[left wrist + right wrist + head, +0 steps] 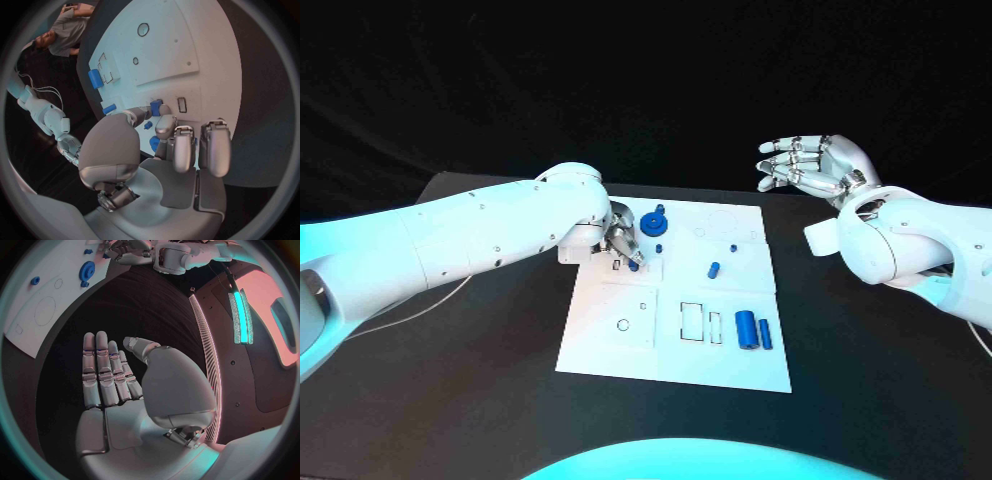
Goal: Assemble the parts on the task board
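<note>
Your left hand (623,240) is over the task board (629,350) near its far left corner, fingertips around a small blue part (633,266), just beside the blue gear (656,221). Your right hand (816,167) is raised off the bench (877,400), well apart from the board on its far right, fingers spread and holding nothing. Two blue cylinders (754,330) lie side by side near the board's right edge, and another small blue piece (714,269) sits mid-board.
</note>
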